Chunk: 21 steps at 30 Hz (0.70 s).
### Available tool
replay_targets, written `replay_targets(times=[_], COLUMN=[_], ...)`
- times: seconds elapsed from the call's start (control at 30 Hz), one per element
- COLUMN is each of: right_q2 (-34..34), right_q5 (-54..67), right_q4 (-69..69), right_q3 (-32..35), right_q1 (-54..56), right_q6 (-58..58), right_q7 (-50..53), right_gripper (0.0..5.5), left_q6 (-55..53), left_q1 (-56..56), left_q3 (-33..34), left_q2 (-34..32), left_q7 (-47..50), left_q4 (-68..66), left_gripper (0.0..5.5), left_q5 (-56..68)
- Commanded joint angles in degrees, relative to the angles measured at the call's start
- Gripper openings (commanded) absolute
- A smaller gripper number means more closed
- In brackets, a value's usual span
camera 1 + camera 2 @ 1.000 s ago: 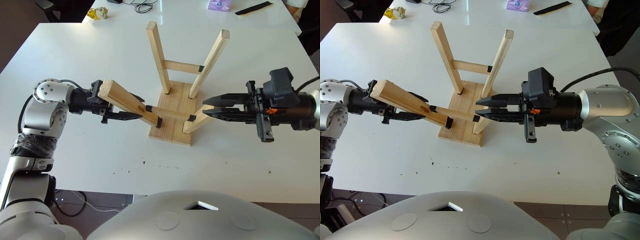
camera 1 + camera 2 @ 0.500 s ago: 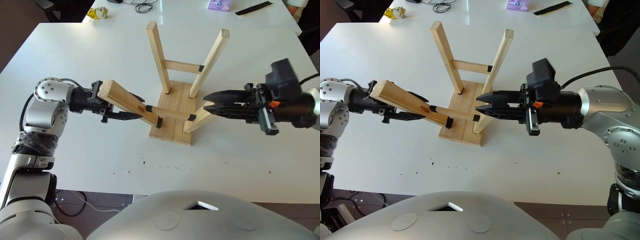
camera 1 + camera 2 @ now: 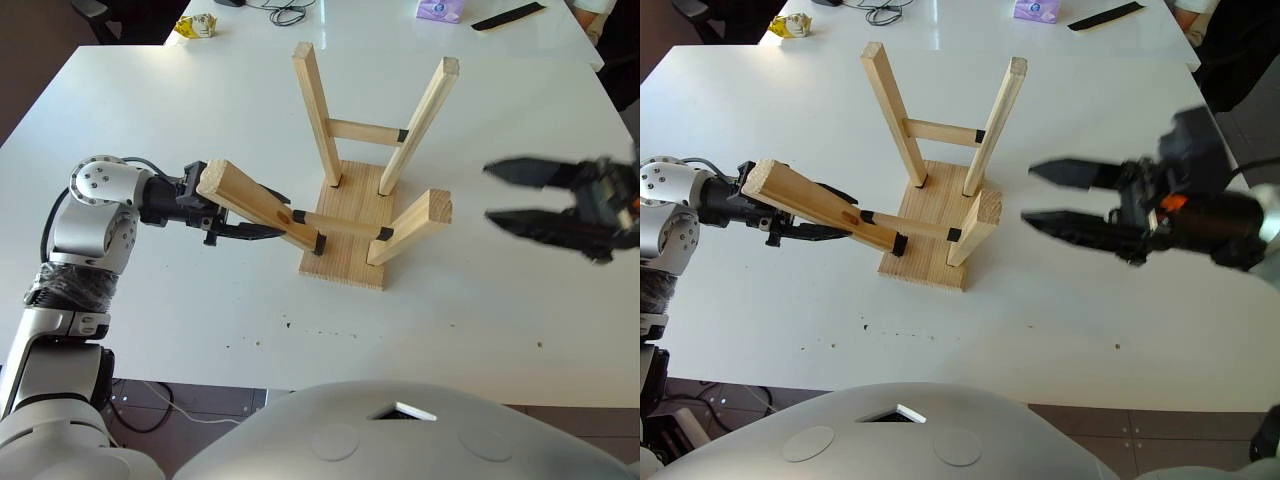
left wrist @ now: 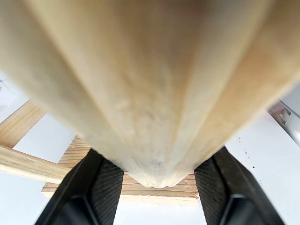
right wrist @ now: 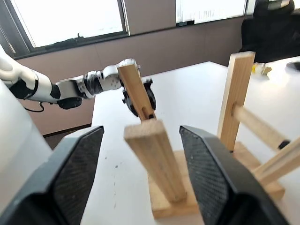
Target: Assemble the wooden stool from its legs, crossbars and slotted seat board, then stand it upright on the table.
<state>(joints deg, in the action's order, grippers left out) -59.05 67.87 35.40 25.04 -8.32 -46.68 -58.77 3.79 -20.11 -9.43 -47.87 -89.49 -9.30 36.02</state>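
Left eye view: stool (image 3: pixel 345 226) inverted on seat board (image 3: pixel 345 268), mid-table (image 3: pixel 150 120). Left gripper (image 3: pixel 272 217) clamped on splayed near-left leg (image 3: pixel 248 203). Right gripper (image 3: pixel 487 192) gaping, apart from near-right leg (image 3: pixel 412 225). Likely best: swing splayed leg upright slowly, right gripper bracing near-right leg, board flat.

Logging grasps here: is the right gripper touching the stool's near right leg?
Apart. The left eye view shows bare table between the right gripper and that leg.

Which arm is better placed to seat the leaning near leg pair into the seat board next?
Left, probably: the left gripper is shut on the leaning left leg, whose foot meets the seat board. The right gripper hangs open, apart from the right leg.
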Motion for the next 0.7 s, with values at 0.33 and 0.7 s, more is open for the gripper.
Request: replay_targets(times=[0.33, 0.7], right_q2=[7.48, 11.55], right_q5=[-26.04, -31.15], right_q4=[2.59, 1.03], right_q3=[-19.90, -23.08], right_q1=[1.50, 5.61], right_q6=[11.85, 14.22], right_q7=[5.90, 9.41], right_gripper=[2.98, 2.98], left_q6=[-1.92, -2.82], left_q1=[3.15, -0.93], left_q3=[-5.95, -8.62], left_q2=[-1.57, -0.58], left_q7=[-0.71, -2.43], left_q4=[-3.65, -4.87], left_gripper=[2.07, 2.07], left_q5=[-10.94, -11.07])
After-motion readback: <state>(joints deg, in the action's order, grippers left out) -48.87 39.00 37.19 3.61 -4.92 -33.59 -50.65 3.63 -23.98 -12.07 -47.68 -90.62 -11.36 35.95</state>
